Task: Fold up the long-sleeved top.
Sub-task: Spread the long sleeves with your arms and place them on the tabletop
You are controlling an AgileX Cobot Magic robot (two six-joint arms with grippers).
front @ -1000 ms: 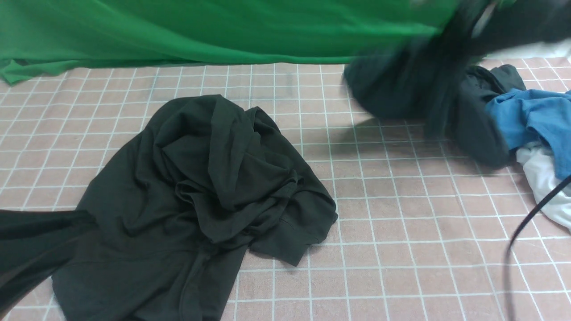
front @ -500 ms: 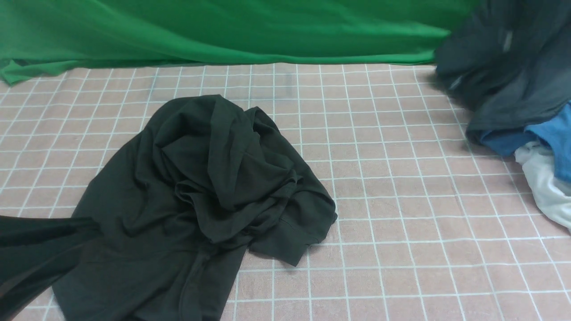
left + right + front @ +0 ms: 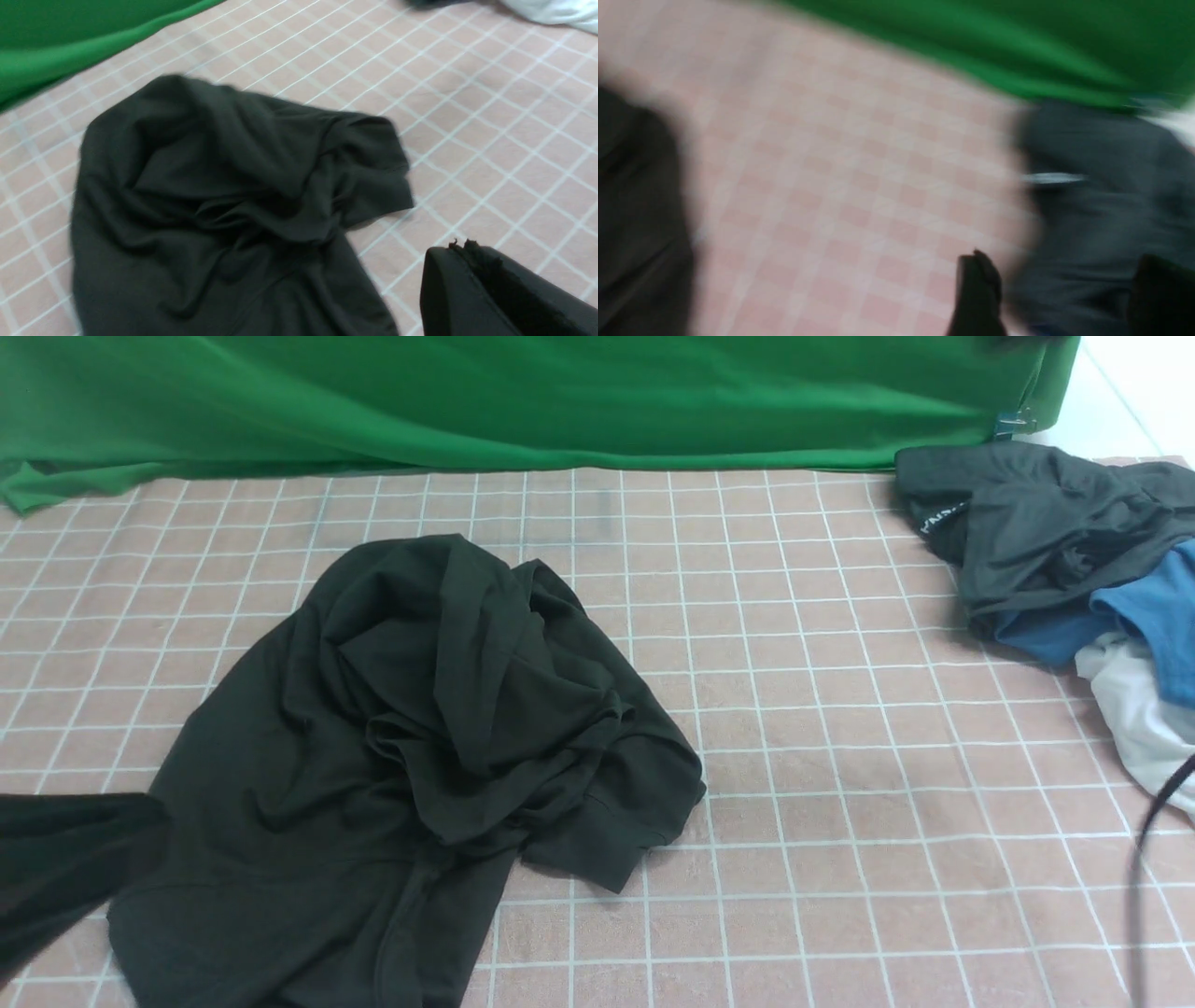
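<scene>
The long-sleeved top lies crumpled in a black heap on the left half of the checked tablecloth, one cuffed end pointing right; its print and label are hidden. It takes up the left and middle of the left wrist view too. My left gripper hangs shut just beside the heap, over bare cloth, with nothing between its pads. In the front view my left arm is a dark blur at the lower left edge. My right gripper is open over the dark grey garment, with nothing in it; that view is blurred.
At the far right lies a pile: the dark grey garment with a white-lettered band, a blue shirt and a white cloth. A green drape runs along the back. A black cable hangs at the right edge.
The dark grey garment went right in the right gripper's hold and now lies let go on the pile; the right gripper has opened. The left arm drew slightly away from the top.
</scene>
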